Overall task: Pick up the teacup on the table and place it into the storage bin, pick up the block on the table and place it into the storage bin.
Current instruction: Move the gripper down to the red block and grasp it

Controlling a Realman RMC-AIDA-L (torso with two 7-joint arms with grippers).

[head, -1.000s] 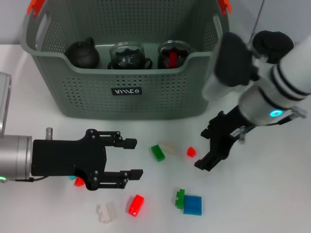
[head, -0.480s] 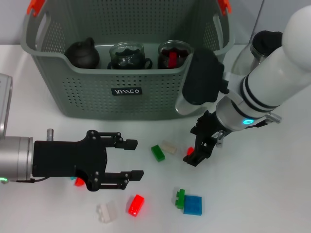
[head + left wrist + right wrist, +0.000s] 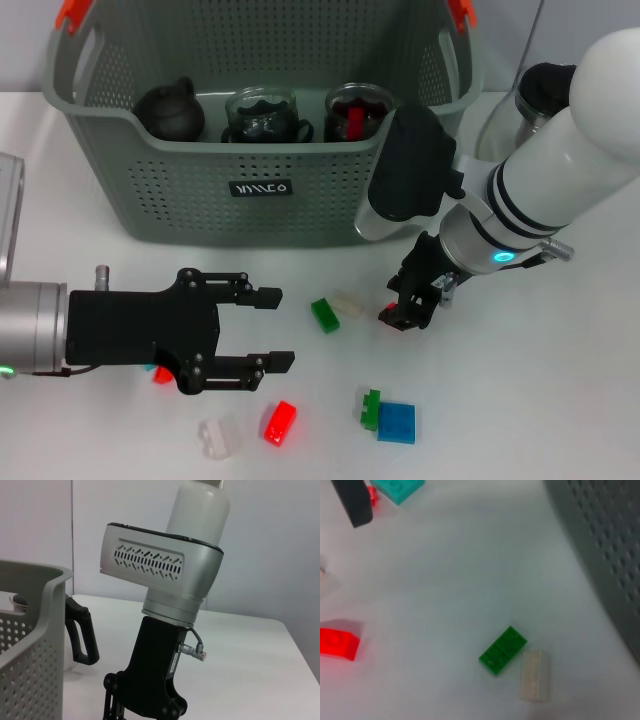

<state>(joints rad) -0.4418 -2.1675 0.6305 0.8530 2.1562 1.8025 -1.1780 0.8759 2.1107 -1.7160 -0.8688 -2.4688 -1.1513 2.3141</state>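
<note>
The grey-green storage bin (image 3: 250,215) stands at the back and holds a black teapot (image 3: 170,110) and two glass teacups (image 3: 262,115). Loose blocks lie on the white table in front of it. My right gripper (image 3: 401,301) is low over a small red block (image 3: 388,309), open, with one finger on each side of it. A green block (image 3: 324,314) and a beige block (image 3: 348,303) lie just to its left; the right wrist view also shows the green block (image 3: 502,650) and the beige block (image 3: 532,675). My left gripper (image 3: 272,326) hovers open and empty at the front left.
A red block (image 3: 280,422), a white block (image 3: 218,437) and a joined green and blue block (image 3: 392,417) lie near the front edge. A glass vessel with a dark top (image 3: 540,90) stands right of the bin, its black handle (image 3: 82,635) beside the bin wall (image 3: 30,645).
My right gripper has swung left and come down from beside the small red block to straddle it. The left arm and the blocks have not moved.
</note>
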